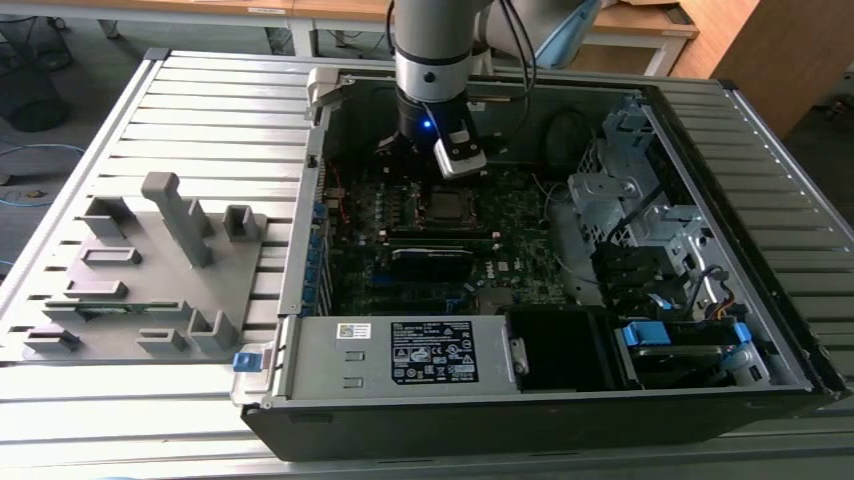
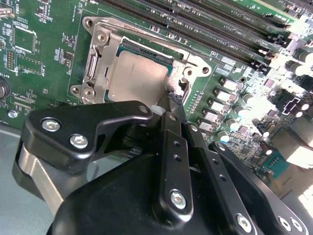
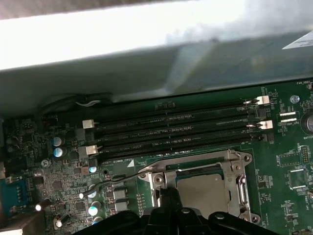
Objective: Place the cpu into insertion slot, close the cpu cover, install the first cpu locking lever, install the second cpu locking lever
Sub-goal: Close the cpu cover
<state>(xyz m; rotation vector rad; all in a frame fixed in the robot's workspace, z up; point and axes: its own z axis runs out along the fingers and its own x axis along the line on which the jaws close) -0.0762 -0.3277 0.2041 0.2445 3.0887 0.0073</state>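
The cpu point(image 2: 139, 81) lies flat in the insertion slot point(image 1: 451, 205) on the green motherboard, its dull metallic top showing. The silvery cpu cover point(image 2: 98, 63) is down around it, framing the chip in both wrist views. My gripper point(image 2: 172, 100) hovers at one corner of the socket, its black fingers point(image 2: 168, 147) drawn together, shut. A thin metal locking lever point(image 3: 110, 183) sticks out sideways from the socket, slightly raised over the board. A second lever rod point(image 3: 195, 165) runs along the socket edge opposite the raised lever.
The arm reaches down into an open computer case point(image 1: 747, 130). Long black memory slots point(image 3: 176, 132) run beside the socket. The drive cage point(image 1: 627, 200) stands at the exterior view's right, the power supply point(image 1: 400, 350) in front. A grey fixture tray point(image 1: 147, 270) sits outside on the left.
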